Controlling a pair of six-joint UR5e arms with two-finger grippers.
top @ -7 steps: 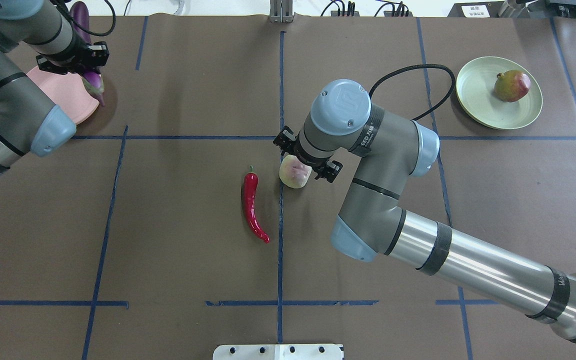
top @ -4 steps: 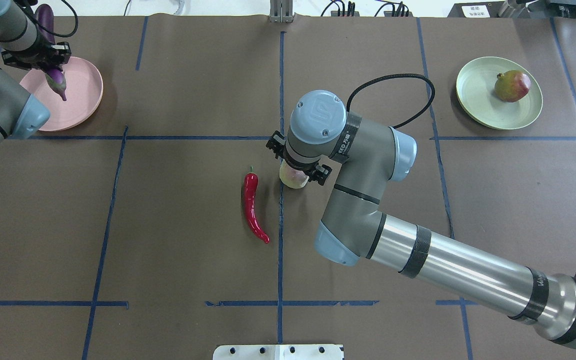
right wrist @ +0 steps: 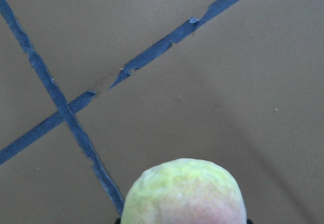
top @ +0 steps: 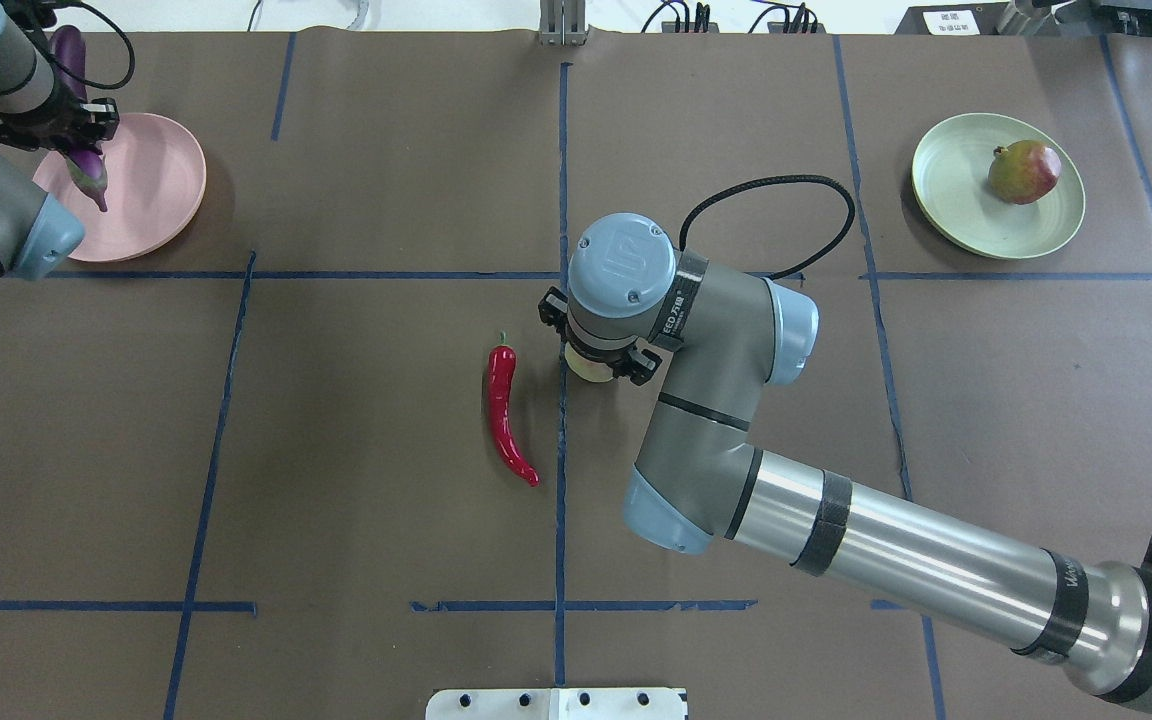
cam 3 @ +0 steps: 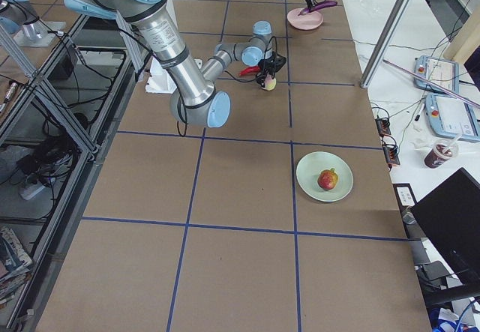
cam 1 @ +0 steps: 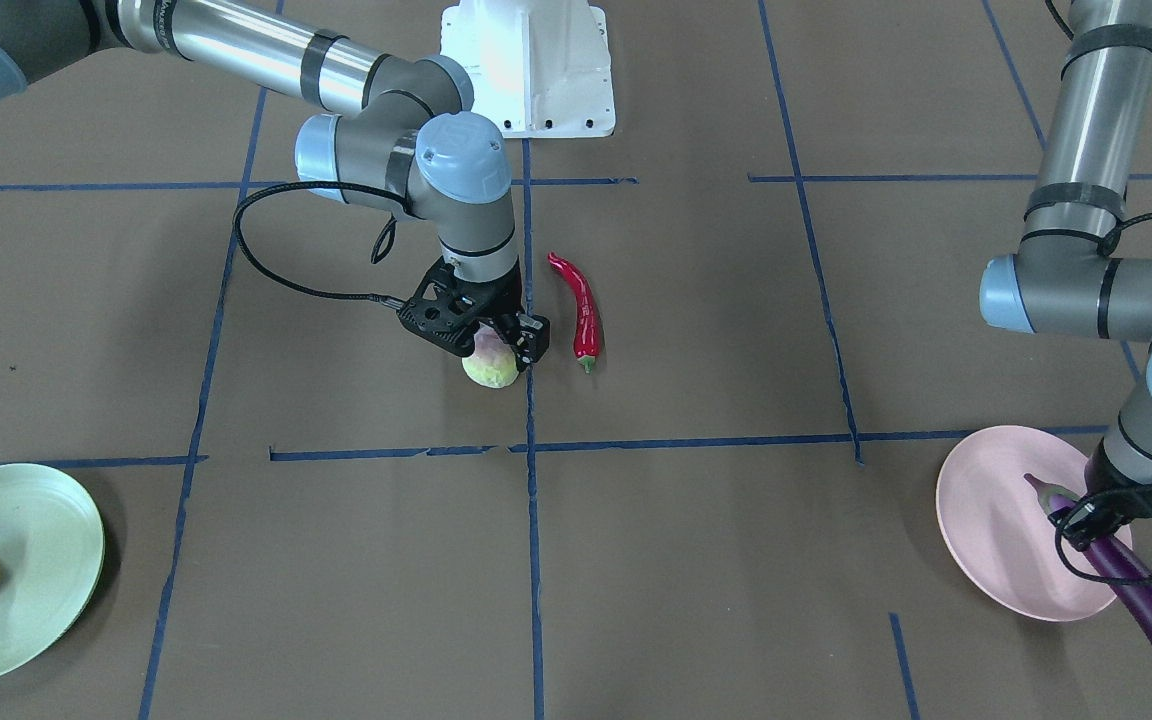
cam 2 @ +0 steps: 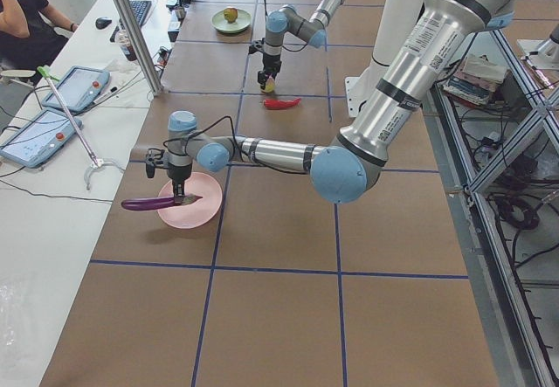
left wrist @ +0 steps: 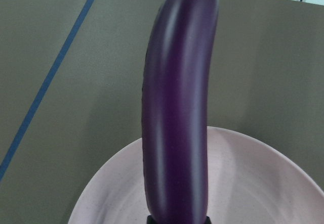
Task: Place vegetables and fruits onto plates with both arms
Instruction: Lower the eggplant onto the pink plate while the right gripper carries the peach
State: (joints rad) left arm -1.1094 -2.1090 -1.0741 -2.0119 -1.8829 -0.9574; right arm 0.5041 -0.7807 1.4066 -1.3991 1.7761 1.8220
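Overhead exterior shows eggplant (top: 88, 170) shifted leftward over the pink plate (top: 154, 180)

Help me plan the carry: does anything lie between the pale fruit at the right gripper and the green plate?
Nothing visible does. The brown table between the pale fruit and the green plate shows only blue tape lines. The red chili lies on the fruit's opposite side.

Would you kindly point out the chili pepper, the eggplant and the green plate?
chili pepper (top: 498, 405): overhead view, middle of its body.
eggplant (cam 1: 1144, 600): front-facing view, middle of its purple body.
green plate (top: 951, 190): overhead view, bare inner surface.
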